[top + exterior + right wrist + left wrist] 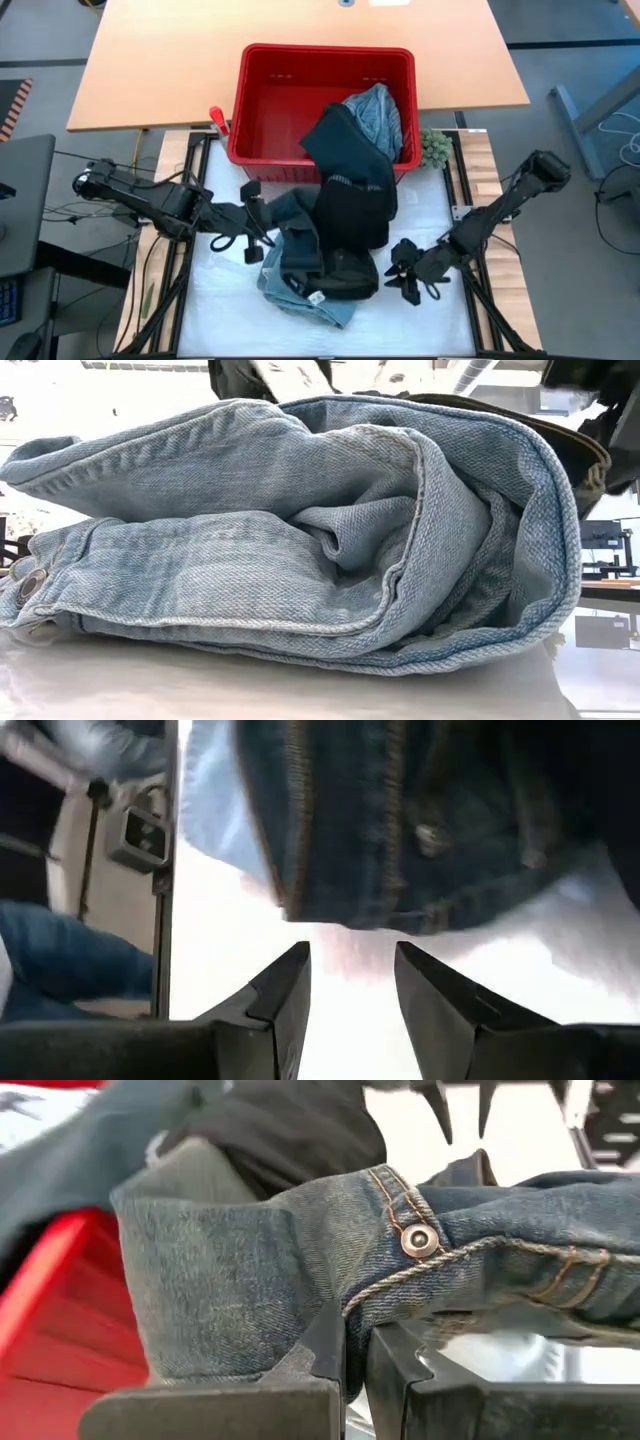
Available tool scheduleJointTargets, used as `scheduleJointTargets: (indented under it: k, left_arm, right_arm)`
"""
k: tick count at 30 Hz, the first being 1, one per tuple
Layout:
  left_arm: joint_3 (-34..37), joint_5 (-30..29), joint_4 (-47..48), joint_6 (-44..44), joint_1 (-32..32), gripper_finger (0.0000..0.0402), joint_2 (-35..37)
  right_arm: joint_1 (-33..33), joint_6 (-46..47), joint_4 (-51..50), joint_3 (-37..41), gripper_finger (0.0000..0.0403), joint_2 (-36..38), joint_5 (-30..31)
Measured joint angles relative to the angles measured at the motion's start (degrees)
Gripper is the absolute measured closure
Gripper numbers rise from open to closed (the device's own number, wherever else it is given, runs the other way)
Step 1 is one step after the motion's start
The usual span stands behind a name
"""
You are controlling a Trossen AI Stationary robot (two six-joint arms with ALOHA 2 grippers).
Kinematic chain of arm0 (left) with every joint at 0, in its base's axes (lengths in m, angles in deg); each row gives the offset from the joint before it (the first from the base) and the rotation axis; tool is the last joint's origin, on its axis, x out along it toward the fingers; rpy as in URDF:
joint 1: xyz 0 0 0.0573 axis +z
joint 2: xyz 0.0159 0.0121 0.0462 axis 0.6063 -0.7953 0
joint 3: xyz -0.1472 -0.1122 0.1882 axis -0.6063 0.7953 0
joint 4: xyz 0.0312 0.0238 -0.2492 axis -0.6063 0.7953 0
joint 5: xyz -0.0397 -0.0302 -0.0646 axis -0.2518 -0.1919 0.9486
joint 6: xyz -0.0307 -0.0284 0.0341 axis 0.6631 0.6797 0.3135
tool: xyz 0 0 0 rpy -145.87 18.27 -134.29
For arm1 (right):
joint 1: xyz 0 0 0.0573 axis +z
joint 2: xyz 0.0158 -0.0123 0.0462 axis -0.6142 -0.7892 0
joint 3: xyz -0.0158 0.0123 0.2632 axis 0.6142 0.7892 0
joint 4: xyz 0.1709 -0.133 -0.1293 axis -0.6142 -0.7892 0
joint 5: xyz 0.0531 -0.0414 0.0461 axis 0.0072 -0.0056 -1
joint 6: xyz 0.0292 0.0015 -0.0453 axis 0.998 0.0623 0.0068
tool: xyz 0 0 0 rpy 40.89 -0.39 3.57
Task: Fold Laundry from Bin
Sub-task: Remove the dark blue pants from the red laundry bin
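The red bin (pixel 240 100) stands at the table's far side and holds a light blue-grey garment (pixel 380 115). A black garment (pixel 350 190) hangs over the bin's near rim onto the table. Below it lies a pile of denim-blue garments (pixel 298 240), which fills the low view (pixel 300 540). My left gripper (pixel 262 222) is at the pile's left side, shut on a dark denim garment (pixel 230 1270). My right gripper (pixel 402 270) is open and empty above the table right of the pile (pixel 352 955). The denim (pixel 400 840) lies just ahead of its fingers. My left gripper pinches a folded edge of the dark denim (pixel 345 1315) between its two fingers, close to the waistband's metal button (pixel 418 1240). The fingers come slanting down from the table's left. The denim rises in a fold above the fingers, and the rest lies on the pile.
A green fuzzy lump (pixel 435 148) lies by the bin's right near corner. A red-handled tool (pixel 217 120) lies left of the bin. The red bin wall (pixel 60 1310) is close beside my left gripper. White table surface (pixel 440 330) shows to the right of the pile and nearer than it.
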Motion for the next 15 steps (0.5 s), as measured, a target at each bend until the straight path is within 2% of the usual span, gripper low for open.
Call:
scheduleJointTargets:
  k: [6, 11, 15]
  left_arm:
    - [0.0, 2.3, 2.6, 0.4, -1.4, 0.0400, -0.1]
    - [0.0, 4.4, 4.2, 0.4, -1.5, 0.0400, -0.1]
    - [0.0, 7.0, 4.2, 0.2, -1.5, 0.0400, -0.1]
  right_arm:
    - [0.5, -15.1, 0.4, -1.0, 0.0230, -2.3, 2.9]
    - [0.8, -22.2, 0.9, -1.1, 0.0230, -6.5, 3.4]
    - [1.5, -27.0, 2.6, -1.1, 0.0230, -9.6, 7.6]
